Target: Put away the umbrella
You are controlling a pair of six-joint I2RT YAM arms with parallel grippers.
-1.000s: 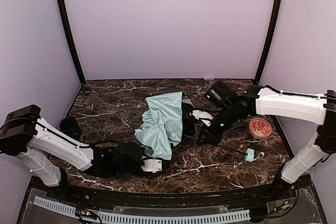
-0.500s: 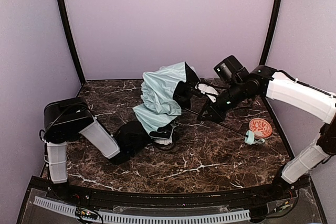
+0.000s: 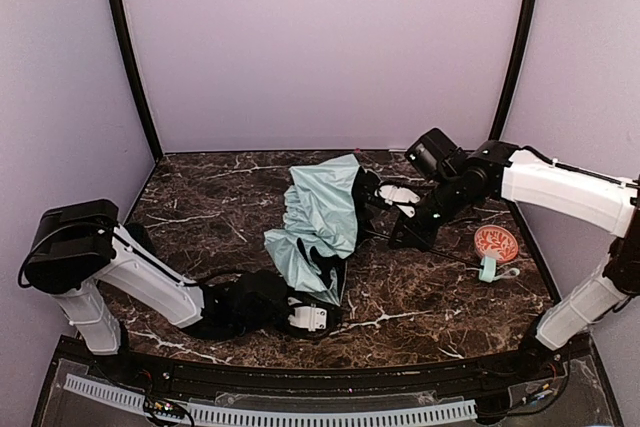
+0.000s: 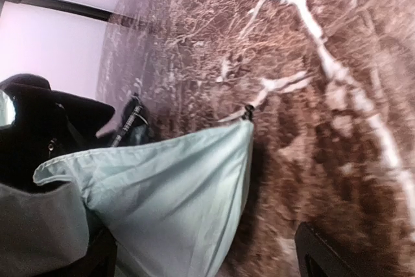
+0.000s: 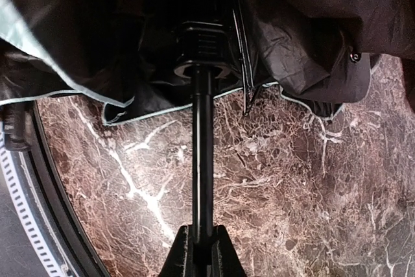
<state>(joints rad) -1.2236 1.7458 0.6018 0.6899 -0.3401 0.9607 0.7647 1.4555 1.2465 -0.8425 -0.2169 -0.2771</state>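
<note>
Umbrella [image 3: 318,215] on table [image 3: 220,202] centre — handle [image 3: 488,269] at right, just before the dish [image 3: 495,243].

L arm [image 3: 150,282] stretched low, elbow bent; L gripper [image 3: 315,317] w/ fingers spread wide. R arm [image 3: 555,187] reaches inward; R gripper [image 3: 402,239] angled down, fingers clamped on umbrella [image 3: 322,215] shaft.

Robot lab cell, by the look of it, a boxed-in test rig. Walled by plain lilac panels [image 3: 320,47] and curved black posts [image 3: 128,57]. Dark marble-look tabletop [image 3: 400,317] below, left arm [image 3: 150,282] and right arm [image 3: 560,192] mounted at the near edge, white slotted cable duct [image 3: 270,413] and loose wiring [image 3: 530,399] along the front.
</note>
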